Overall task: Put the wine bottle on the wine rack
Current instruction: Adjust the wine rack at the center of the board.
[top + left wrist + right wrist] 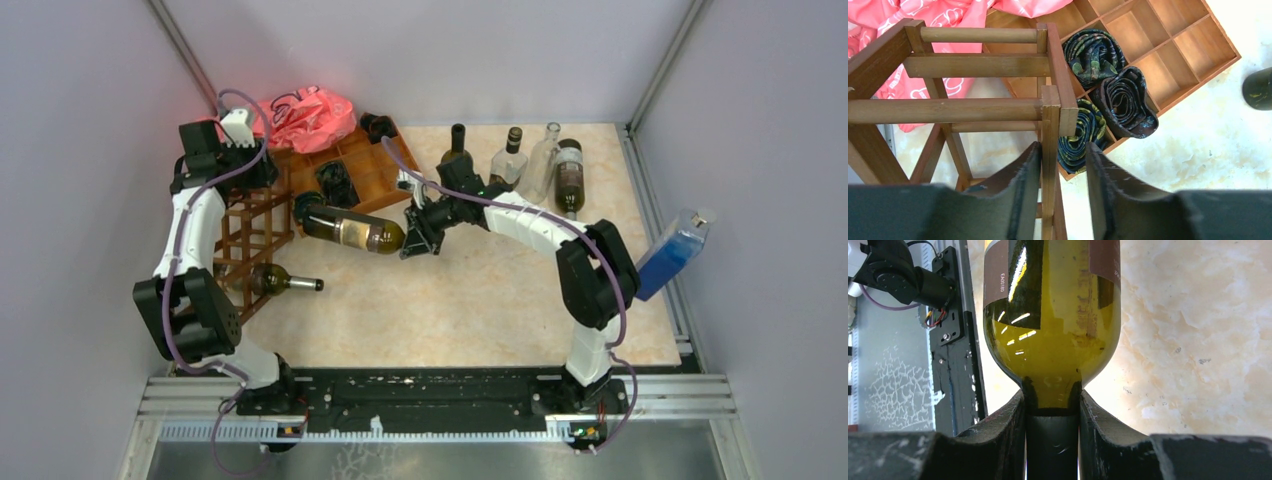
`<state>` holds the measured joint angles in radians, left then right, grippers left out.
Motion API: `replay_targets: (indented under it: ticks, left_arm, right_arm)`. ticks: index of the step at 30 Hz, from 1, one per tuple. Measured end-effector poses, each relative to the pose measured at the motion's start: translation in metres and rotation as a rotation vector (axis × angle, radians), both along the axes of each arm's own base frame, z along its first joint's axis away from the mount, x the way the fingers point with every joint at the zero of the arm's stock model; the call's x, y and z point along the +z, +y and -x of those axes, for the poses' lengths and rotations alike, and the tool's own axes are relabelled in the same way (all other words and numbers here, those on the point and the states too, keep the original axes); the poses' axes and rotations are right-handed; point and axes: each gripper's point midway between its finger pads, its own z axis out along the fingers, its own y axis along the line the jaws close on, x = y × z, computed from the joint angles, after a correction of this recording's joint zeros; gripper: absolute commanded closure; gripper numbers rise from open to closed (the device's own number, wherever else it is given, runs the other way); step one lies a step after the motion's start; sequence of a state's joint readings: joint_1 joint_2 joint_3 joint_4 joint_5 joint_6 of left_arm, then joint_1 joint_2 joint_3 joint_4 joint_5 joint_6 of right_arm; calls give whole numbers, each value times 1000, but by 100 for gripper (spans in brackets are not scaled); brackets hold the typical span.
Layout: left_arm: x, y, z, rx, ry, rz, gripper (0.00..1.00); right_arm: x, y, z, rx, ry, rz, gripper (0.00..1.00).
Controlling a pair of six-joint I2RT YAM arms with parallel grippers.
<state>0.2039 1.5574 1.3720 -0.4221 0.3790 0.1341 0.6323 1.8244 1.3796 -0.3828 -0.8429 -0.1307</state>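
My right gripper (408, 240) (1052, 402) is shut on the dark foil neck of the wine bottle (345, 228) (1053, 315), an olive-green bottle with a brown label. It holds the bottle level above the table, base toward the wine rack (250, 235). The rack is a dark brown open frame at the left. Another bottle (280, 280) lies in its near cell, neck sticking out to the right. My left gripper (256, 172) (1063, 150) straddles an upright post of the wine rack (1050, 125). One finger touches the post; the other stands apart from it.
An orange-brown compartment tray (372, 172) (1168, 55) with rolled dark ties (1093, 50) sits behind the rack, and a red plastic bag (305, 115) lies beside it. Several bottles (515, 155) stand at the back. A blue bottle (672, 252) stands near the table's right edge.
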Motion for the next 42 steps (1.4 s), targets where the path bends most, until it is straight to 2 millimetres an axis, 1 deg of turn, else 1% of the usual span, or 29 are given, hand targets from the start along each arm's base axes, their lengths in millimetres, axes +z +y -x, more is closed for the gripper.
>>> replay_targets:
  ticks: [4,8,21,25,28,29,30,32,34,35,36,37,39,42]
  left_arm:
    - [-2,1,0,-27,2,-3,66]
    - [-6,-7,4,-80,14,14,70]
    - [-6,-41,18,-218,38,155,71]
    - [-7,-48,19,-241,35,196,70]
    - [-6,-52,20,-250,34,219,67]
    - [-6,-53,21,-252,36,226,65]
    - [-6,-53,21,-253,37,231,61]
    - [-6,-55,21,-253,39,244,49]
    - [-7,-58,23,-254,47,259,30]
    - [-7,-59,24,-253,50,263,19]
    - [-7,-59,25,-247,57,269,6]
    - [-7,-59,25,-243,57,266,2]
    - [-5,-57,28,-223,59,261,1]
    - [5,-54,31,-198,40,238,1]
  right_arm:
    - [3,-4,-3,-6,1,-11,100]
    - [4,-7,-6,-13,2,-16,100]
    - [2,-14,-12,-29,-5,-12,100]
    - [-2,-18,-8,-30,-1,0,100]
    - [-8,-19,-5,-33,6,12,100]
    - [-11,-18,-3,-33,8,19,100]
    - [-15,-18,-2,-38,12,28,100]
    - [-23,-17,2,-51,19,49,100]
    - [-28,-13,7,-61,31,67,100]
    - [-29,-10,10,-66,38,71,100]
    - [-29,-7,12,-69,43,73,100]
    - [-28,-2,14,-71,49,68,100]
    - [-27,7,16,-72,51,53,100]
    - [-30,19,18,-76,68,39,100]
